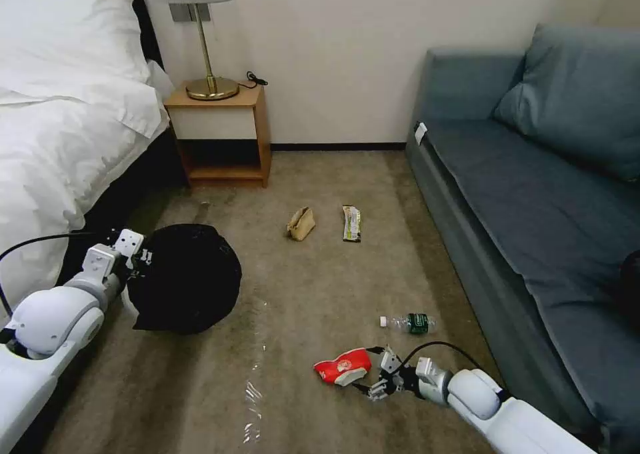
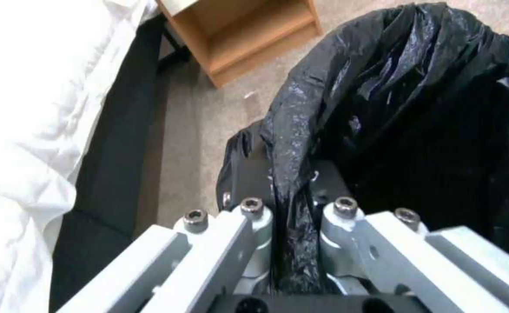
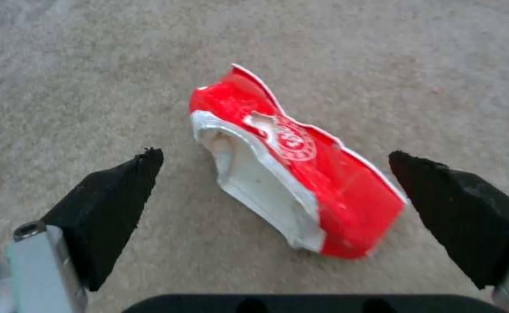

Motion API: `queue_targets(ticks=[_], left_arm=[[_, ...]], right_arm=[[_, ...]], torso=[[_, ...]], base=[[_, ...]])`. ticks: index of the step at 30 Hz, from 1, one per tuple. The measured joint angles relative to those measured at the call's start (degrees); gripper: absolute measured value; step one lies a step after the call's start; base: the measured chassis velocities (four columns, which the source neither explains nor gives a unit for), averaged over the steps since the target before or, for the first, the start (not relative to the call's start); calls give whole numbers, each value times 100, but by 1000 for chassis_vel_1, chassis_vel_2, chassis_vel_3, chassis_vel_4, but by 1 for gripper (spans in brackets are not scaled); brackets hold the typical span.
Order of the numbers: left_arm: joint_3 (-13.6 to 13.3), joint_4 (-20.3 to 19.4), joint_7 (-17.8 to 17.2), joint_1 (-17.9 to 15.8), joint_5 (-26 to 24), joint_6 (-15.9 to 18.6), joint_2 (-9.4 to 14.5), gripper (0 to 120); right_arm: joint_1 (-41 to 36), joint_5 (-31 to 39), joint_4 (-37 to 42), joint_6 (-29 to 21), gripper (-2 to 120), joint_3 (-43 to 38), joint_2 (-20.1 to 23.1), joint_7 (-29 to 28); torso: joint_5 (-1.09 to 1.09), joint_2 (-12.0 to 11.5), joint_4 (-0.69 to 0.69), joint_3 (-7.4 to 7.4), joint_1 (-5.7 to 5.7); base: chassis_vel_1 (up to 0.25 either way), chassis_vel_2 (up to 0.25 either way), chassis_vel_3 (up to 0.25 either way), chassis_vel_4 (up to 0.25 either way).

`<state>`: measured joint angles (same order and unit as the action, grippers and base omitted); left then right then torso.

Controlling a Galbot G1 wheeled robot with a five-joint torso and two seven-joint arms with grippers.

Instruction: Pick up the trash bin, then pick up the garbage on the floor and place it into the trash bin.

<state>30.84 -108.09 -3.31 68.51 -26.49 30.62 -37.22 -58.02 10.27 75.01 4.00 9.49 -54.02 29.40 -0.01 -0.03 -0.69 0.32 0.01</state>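
Left gripper [image 2: 292, 217] pinches black-bagged round white bin [image 1: 183, 277]; right gripper [image 3: 275, 191] open, straddling crumpled red-and-white wrapper [image 3: 292, 165]. Thin wrapper may slip out.

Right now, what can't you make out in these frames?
- Trash bin contents: head view, black bag covers the inside.
- Bottle label text: head view, too small.
- Left gripper fingertips: left wrist view, buried in bag folds.
- Red wrapper underside: right wrist view, faces the carpet between the right gripper pads.
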Motion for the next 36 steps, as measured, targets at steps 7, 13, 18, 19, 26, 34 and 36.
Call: queue_targets(ticks=[7,13,18,19,26,34,36], left_arm=[[-52,-14,55,-54,-45,-48,2,5],[-88,103,144,-27,26,-183,-51,5],[-123,181,190,-49,50,-258,-63,5],[-142,204,208,-70,51,-275,-65,5],[-165,251,270,-89,54,-331,-48,5],[-195,281,310,-97,65,-367,-23,5],[-201,268,313,-98,65,-367,-11,5]], right_arm=[[301,-157,-706,239,100,153,-402,16],[671,-377,-1645,588,100,217,-943,146],[923,-526,-2154,771,100,210,-1420,209],[1038,-585,-2387,877,99,181,-1612,227],[1210,-618,-2791,1033,79,101,-1827,297],[1162,-475,-2747,1043,47,19,-1768,545],[1124,-462,-2726,1043,39,-3,-1750,570]], torso=[[0,0,0,0,0],[-1,0,0,0,0],[0,0,0,0,0],[1,0,1,0,0],[1,0,0,0,0],[0,0,0,0,0],[0,0,-1,-1,0]], base=[[0,0,0,0],[0,0,0,0],[0,0,0,0],[0,0,0,0],[0,0,0,0],[0,0,0,0],[0,0,0,0]])
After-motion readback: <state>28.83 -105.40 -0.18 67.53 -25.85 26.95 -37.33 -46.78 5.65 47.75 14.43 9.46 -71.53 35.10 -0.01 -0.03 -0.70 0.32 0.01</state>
